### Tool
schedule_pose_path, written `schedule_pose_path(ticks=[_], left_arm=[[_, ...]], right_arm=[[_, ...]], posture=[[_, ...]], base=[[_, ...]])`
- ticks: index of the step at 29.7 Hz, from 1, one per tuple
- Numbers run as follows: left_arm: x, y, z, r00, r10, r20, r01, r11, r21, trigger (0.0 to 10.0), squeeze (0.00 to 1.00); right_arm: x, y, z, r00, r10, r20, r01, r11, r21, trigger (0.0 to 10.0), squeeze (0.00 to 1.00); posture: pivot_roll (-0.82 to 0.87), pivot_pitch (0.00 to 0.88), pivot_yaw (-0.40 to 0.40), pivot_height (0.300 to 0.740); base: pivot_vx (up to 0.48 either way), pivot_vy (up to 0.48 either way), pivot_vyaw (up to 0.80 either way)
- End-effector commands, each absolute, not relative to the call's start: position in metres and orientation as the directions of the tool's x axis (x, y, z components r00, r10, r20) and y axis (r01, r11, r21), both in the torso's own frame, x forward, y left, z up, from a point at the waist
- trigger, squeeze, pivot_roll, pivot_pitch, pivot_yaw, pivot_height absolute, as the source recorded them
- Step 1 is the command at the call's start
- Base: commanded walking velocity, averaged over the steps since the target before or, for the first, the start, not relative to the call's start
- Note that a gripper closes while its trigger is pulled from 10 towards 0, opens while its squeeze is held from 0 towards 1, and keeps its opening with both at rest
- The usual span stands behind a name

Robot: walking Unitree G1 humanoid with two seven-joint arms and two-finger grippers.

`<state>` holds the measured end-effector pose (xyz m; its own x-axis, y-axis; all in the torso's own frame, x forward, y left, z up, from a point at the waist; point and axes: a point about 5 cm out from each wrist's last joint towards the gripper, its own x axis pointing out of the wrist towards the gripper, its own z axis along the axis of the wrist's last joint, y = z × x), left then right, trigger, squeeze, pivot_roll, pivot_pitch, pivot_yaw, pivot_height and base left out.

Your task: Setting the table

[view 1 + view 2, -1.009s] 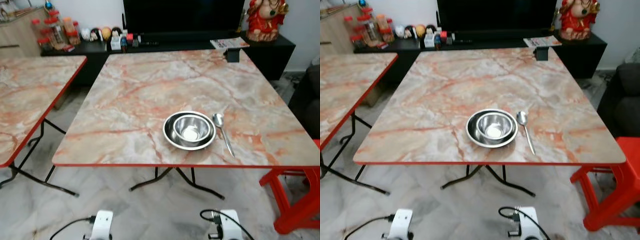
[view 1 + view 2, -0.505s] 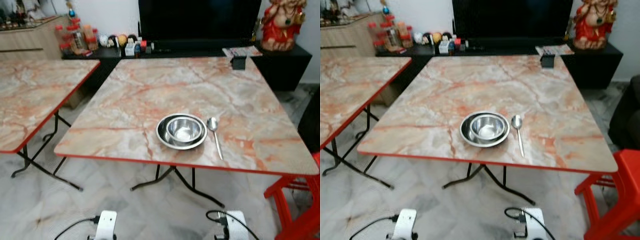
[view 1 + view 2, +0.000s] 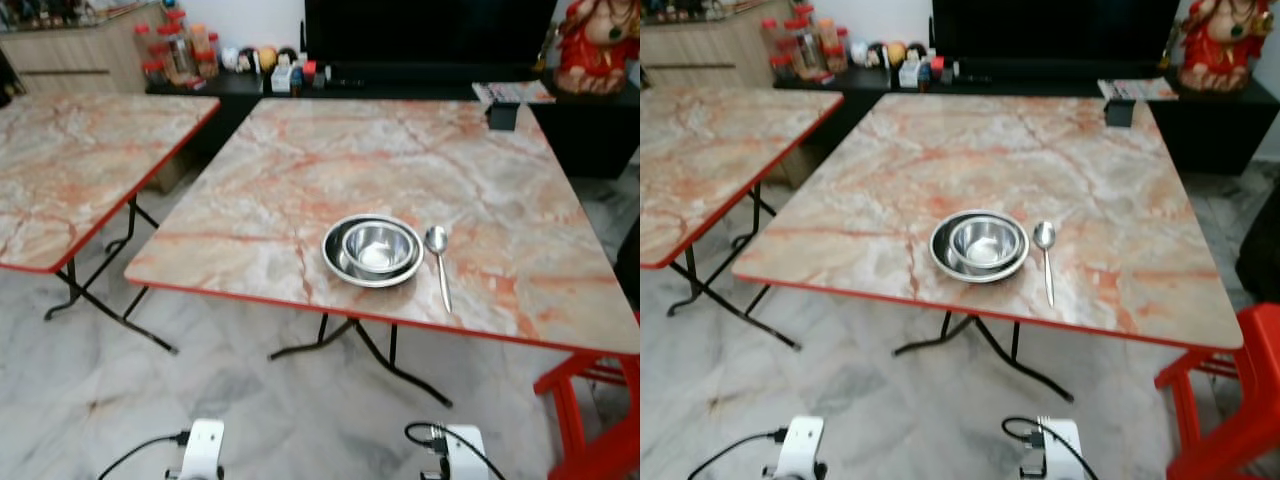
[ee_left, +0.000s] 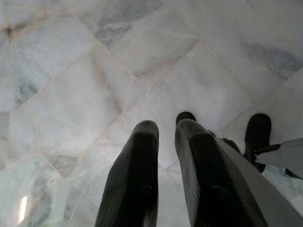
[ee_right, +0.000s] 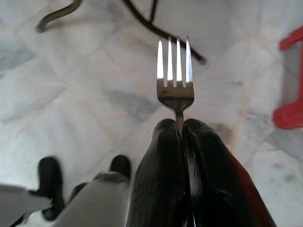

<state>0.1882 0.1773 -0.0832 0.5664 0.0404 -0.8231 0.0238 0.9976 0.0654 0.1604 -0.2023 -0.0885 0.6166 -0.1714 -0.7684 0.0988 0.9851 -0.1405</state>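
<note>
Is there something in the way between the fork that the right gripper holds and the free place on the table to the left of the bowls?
Nothing visible blocks it. The right gripper holds the fork low over the floor; the table left of the bowls is bare. The spoon lies on their other side.

I count two tables: one ahead, another on the left. There are two nested steel bowls, one spoon, one fork, and one red stool.
</note>
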Motion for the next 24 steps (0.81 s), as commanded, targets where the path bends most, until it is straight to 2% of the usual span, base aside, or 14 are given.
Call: schedule_pose_path(ticks=[1, 8, 18, 24], left_arm=[[0.188, 0.182, -0.083, 0.565, 0.047, -0.824, 0.02, 0.997, 0.071, 10.0, 0.0], [0.188, 0.181, -0.083, 0.563, 0.037, -0.826, 0.039, 0.997, 0.071, 10.0, 0.0], [0.188, 0.18, -0.083, 0.564, 0.04, -0.825, 0.043, 0.996, 0.078, 10.0, 0.0], [0.188, 0.179, -0.083, 0.565, 0.041, -0.824, 0.04, 0.996, 0.077, 10.0, 0.0]], right_arm=[[0.159, -0.203, -0.088, 0.631, -0.193, -0.752, 0.133, 0.981, -0.14, 10.0, 0.0], [0.144, -0.206, -0.092, 0.613, -0.219, -0.759, 0.167, 0.975, -0.146, 10.0, 0.0], [0.159, -0.207, -0.087, 0.64, -0.217, -0.737, 0.16, 0.976, -0.148, 10.0, 0.0], [0.165, -0.207, -0.084, 0.651, -0.213, -0.728, 0.152, 0.977, -0.149, 10.0, 0.0]], posture=[[-0.12, 0.0, 0.035, 0.74], [-0.13, 0.0, 0.044, 0.74], [-0.12, 0.0, 0.033, 0.74], [-0.11, 0.0, 0.026, 0.74]], base=[[0.0, 0.0, 0.0], [0.0, 0.0, 0.0], [0.0, 0.0, 0.0], [0.0, -0.324, 0.0]])
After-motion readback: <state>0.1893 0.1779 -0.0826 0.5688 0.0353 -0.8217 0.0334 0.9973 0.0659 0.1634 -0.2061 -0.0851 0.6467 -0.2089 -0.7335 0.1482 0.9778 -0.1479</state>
